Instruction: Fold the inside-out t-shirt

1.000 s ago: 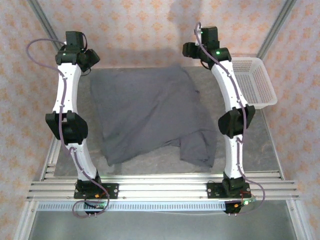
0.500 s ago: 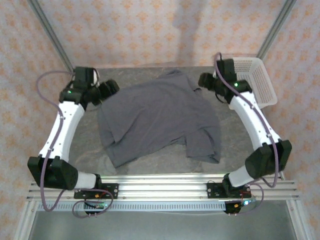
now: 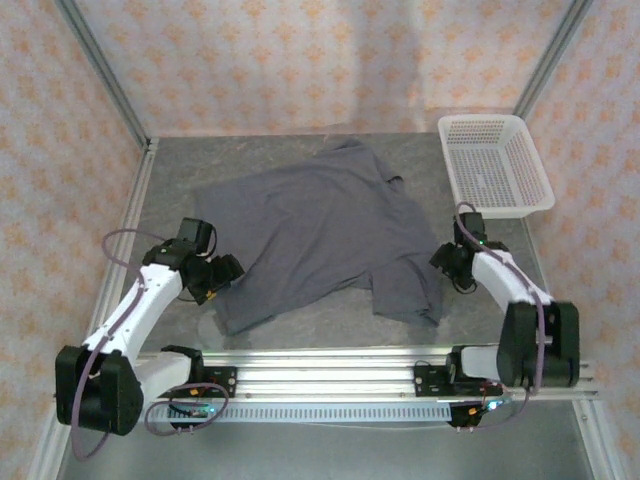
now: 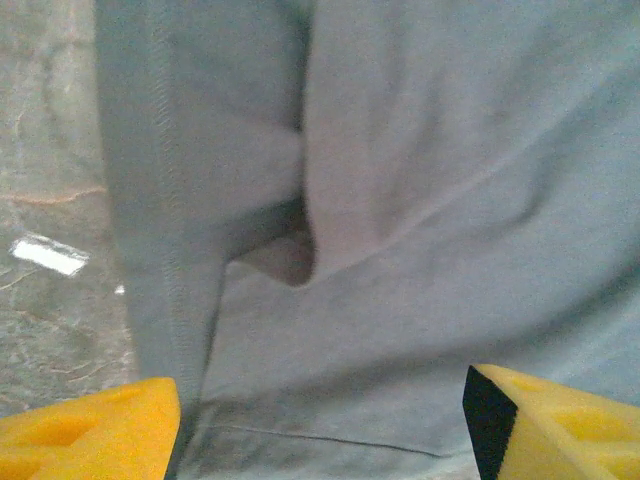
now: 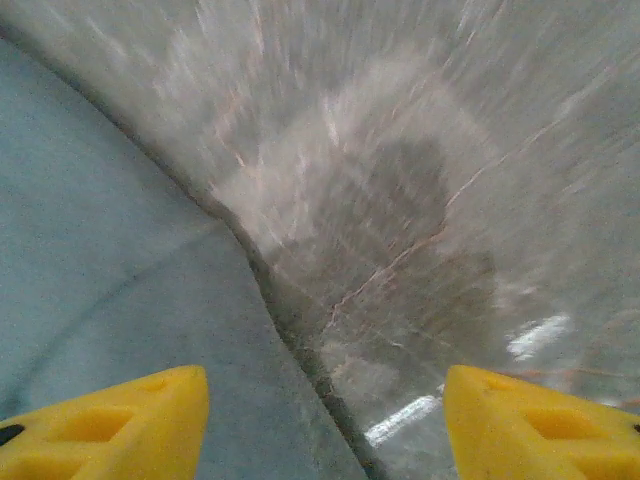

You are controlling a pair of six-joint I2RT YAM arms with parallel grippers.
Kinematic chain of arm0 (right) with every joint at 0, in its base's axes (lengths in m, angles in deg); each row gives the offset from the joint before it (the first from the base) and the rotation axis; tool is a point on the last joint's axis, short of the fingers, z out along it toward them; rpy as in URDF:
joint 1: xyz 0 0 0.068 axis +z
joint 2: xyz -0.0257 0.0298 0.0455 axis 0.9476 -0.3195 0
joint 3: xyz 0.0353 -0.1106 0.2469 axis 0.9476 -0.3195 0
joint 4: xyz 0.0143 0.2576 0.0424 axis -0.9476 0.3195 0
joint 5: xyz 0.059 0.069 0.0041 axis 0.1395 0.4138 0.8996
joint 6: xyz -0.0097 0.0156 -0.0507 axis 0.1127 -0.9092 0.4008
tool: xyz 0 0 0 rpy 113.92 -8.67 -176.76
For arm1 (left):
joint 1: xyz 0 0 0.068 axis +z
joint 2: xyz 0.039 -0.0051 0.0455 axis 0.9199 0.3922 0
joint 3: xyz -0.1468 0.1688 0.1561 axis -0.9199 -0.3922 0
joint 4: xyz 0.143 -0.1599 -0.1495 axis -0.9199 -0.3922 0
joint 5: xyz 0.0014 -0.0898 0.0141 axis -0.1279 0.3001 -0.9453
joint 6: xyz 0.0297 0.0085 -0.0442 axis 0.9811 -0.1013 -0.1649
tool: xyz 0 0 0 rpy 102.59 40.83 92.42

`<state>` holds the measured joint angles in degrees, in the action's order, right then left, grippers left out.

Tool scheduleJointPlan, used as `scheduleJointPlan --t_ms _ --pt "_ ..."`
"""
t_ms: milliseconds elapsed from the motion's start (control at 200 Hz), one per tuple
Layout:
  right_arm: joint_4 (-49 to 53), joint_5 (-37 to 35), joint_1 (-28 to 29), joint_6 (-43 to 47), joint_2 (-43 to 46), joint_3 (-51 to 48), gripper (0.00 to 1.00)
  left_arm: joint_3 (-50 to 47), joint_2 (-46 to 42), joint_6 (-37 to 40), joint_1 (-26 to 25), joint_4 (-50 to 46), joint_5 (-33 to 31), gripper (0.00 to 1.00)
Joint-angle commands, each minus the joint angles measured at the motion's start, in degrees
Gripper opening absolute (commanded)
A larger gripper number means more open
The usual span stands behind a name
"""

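The inside-out t-shirt (image 3: 320, 230) is a plain dark grey cloth lying spread on the table, with a folded-over flap at its near right corner (image 3: 405, 290). My left gripper (image 3: 226, 272) sits low at the shirt's near left edge. In the left wrist view its yellow fingertips (image 4: 90, 430) stand wide apart, so the left gripper (image 4: 325, 440) is open above the wrinkled t-shirt (image 4: 420, 200). My right gripper (image 3: 446, 260) is low at the shirt's right edge. The right wrist view shows this gripper (image 5: 325, 430) open, straddling the hem of the t-shirt (image 5: 110, 300) and bare table.
A white mesh basket (image 3: 495, 165) stands at the far right corner of the grey stone-look table (image 3: 250, 150). Patterned walls and metal posts close in the sides and back. An aluminium rail (image 3: 320, 375) carrying the arm bases runs along the near edge.
Both arms have swung from the far side of the table down to its near half. The shirt now lies flat and released, and the left gripper opened wider.
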<state>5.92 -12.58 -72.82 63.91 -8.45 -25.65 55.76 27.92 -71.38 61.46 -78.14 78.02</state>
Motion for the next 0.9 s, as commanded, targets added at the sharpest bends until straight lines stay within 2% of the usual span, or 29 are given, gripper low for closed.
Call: scheduleJointPlan --t_ms 0,80,140,175,250,335,555,615,666,711,786,801,896 --pt "-10.91 6.68 -0.04 2.37 -6.1 1.77 0.58 -0.73 2.03 -0.16 -0.25 1.4 -1.75 0.76" --pt "-16.59 8.45 -0.04 1.06 -7.92 0.52 0.55 -1.25 1.86 -0.16 -0.25 2.69 -1.69 0.76" --pt "-18.68 10.31 -0.04 0.28 -8.68 -0.23 0.49 -1.64 1.39 -0.33 -0.24 3.27 -1.86 0.76" --pt "-18.54 11.11 -0.02 0.02 -8.91 -0.2 0.4 -1.82 1.23 -0.5 -0.26 3.39 -1.87 0.76" --pt "-17.08 12.38 -0.04 -0.09 -7.75 -0.09 0.15 -2.03 1.25 -0.59 -0.25 3.19 -2.01 0.76" --pt "-15.37 13.92 -0.04 -0.75 -2.83 -0.15 0.0 -2.18 1.49 -0.85 -0.26 1.91 -2.74 0.76" --pt "-12.49 18.33 0.05 -6.25 12.78 1.06 0.0 -3.55 1.92 -1.7 -0.67 -1.44 -4.66 0.7" --pt "-11.54 18.7 0.05 -6.95 14.78 1.58 0.0 -4.4 2.04 -1.79 -0.74 0.04 -4.44 0.67" --pt "-11.1 19.54 0.05 -7.22 15.59 1.86 0.0 -4.64 2.7 -1.04 -1.1 2.36 -1.36 0.61" --pt "-10.41 19.67 0.05 -7.18 15.98 2.28 0.0 -4.29 3.66 -0.83 -2.33 3.78 0.59 0.59" --pt "-8.27 16.93 0.05 -5.61 16.12 2.69 0.0 -3.06 5.18 -1.07 -5.43 3.46 0.2 0.56" --pt "-7.45 15.63 0.05 -5.26 16.07 2.78 0.02 -2.88 5.46 -1.26 -6.06 3.13 -0.22 0.56" --pt "-2.26 8.93 0.05 -3.78 14.15 3.77 0.36 -3.67 5.98 -2.83 -7.88 2.1 -1.53 0.57"
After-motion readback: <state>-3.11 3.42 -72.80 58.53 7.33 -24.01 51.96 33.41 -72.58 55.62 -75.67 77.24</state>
